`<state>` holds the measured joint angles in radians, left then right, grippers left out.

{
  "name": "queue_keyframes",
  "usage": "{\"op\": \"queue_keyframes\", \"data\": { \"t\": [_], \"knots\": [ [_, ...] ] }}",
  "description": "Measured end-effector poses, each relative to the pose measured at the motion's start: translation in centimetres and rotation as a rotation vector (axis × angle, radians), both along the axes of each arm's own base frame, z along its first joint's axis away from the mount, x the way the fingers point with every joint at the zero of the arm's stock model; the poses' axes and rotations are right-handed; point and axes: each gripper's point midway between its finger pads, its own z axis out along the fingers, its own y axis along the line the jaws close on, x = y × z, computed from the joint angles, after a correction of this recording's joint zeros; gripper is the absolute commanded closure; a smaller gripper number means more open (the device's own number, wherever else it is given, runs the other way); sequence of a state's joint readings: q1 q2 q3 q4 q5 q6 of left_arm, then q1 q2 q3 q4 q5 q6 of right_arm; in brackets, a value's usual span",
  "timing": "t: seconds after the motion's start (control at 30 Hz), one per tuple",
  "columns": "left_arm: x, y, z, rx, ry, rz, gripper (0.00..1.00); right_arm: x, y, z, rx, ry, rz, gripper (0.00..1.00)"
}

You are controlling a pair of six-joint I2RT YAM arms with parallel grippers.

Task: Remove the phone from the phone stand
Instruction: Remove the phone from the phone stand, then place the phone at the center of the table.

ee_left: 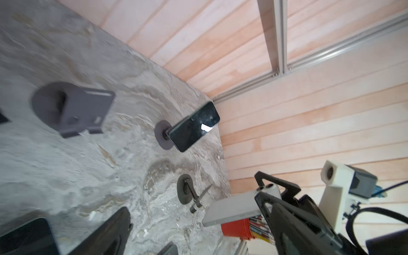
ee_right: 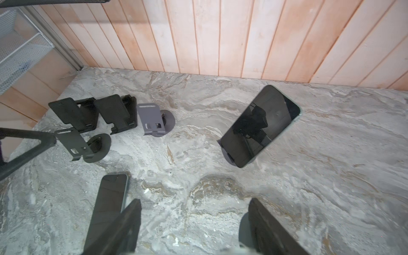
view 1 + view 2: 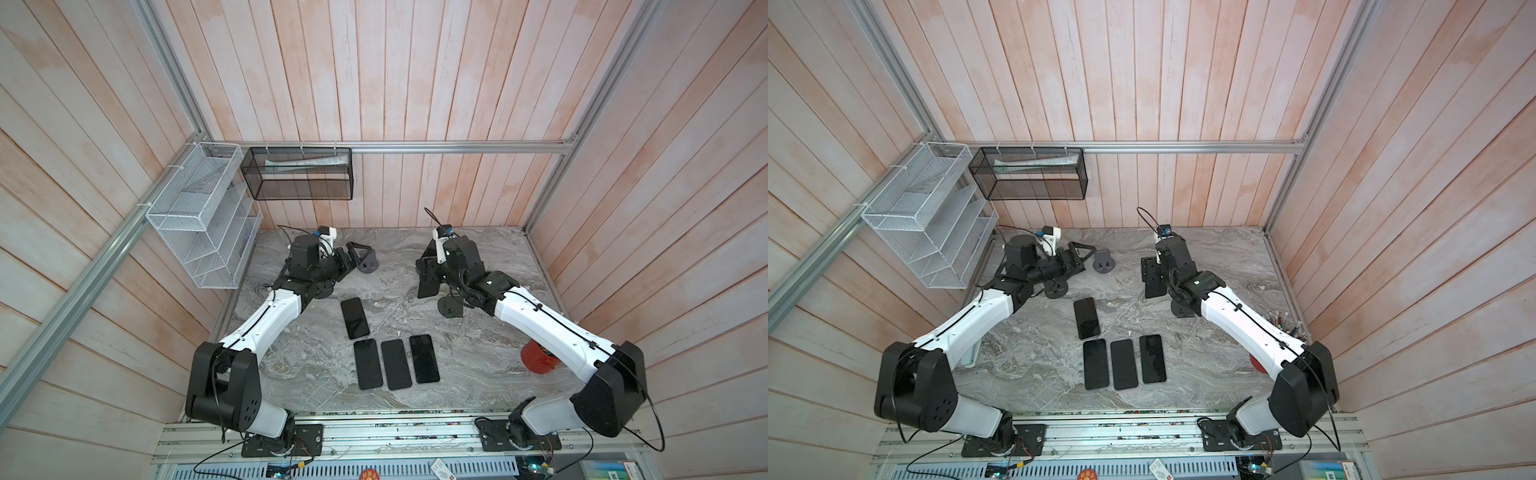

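The left arm reaches from the near left corner to the far left part of the bench (image 3: 478, 374). The left gripper (image 3: 352, 257) is released, its fingers wide apart with nothing between them, just beside an empty grey stand (image 3: 368, 266). The right arm reaches from the near right corner toward the far edge. The left wrist view shows the right gripper (image 1: 257, 186) grasping a grey-backed phone (image 1: 231, 209) above the bench.

The phone (image 2: 260, 125) leans on its phone stand (image 1: 162, 138) near the far edge, right of the middle, with its dark screen toward the near edge.

A red pot (image 3: 538, 357) stands near the right edge and holds pens (image 3: 1283, 322). A black mesh basket (image 3: 299, 174) on the far wall holds something pale and flat (image 3: 303, 164). Whether the white wire rack (image 3: 199, 216) on the left wall holds anything is not clear.
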<state>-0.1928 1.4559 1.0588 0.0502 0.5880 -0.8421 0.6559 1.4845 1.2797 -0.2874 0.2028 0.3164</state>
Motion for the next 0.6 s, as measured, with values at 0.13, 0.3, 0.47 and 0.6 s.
{"op": "queue_keyframes", "data": {
  "t": [0.13,0.3,0.47,0.6],
  "knots": [
    [0.7,4.8,1.9,-0.016,-0.048,0.138,0.0,0.2,3.1,-2.7,-0.004,0.07,0.021,0.37],
    [1.1,5.9,2.9,-0.036,-0.074,0.171,0.0,0.2,5.9,-7.6,-0.019,0.193,0.043,0.36],
    [0.9,5.7,3.3,-0.058,-0.075,0.156,0.0,0.9,8.0,-11.7,-0.048,0.295,0.063,0.36],
    [0.9,5.5,3.4,-0.071,-0.072,0.145,0.0,0.9,8.7,-13.2,-0.045,0.343,0.07,0.37]
  ]
}}
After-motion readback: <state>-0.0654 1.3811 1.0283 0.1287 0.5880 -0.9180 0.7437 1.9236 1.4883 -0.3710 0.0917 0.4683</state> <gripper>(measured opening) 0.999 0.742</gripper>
